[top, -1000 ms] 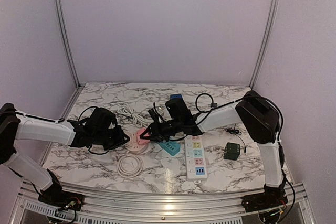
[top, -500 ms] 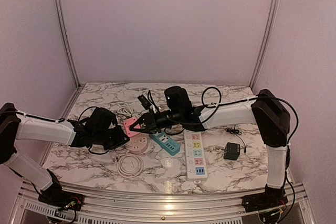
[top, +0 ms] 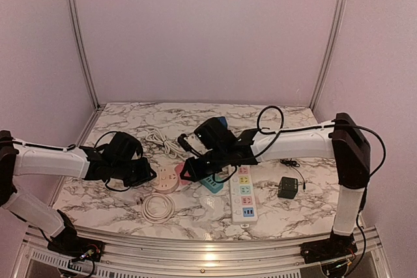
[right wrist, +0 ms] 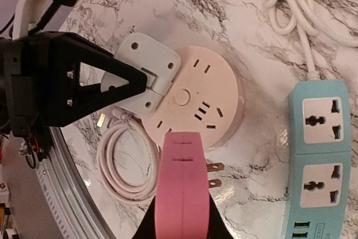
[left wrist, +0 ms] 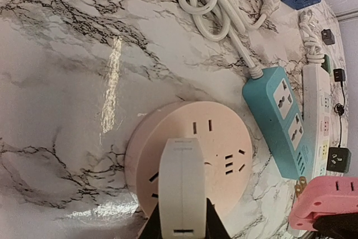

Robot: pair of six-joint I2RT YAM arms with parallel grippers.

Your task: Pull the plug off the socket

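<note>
The right gripper [top: 187, 171] is clenched on the pink plug [right wrist: 182, 188], which sits lengthwise between its jaws with the body reaching out past the fingertips. The plug's two metal prongs [right wrist: 214, 174] are bare and point out to the side, clear of any slot. The plug is raised off the worktop [right wrist: 229, 18] and hangs over the right-hand rim of the round pink socket [right wrist: 201, 96]; from the top camera it lies just right of the socket, between it and the teal power strip [right wrist: 321, 149]. The round socket lies flat on the marble, its face and slots up, with nothing in the slots on its right half. On its left rim sits a white adapter [right wrist: 146, 65], and the left gripper [top: 146, 175] reaches in from the left with its jaws clamped on that adapter. A coiled white cable [right wrist: 126, 163] lies on the worktop just near of the socket, apart from both grippers.
</note>
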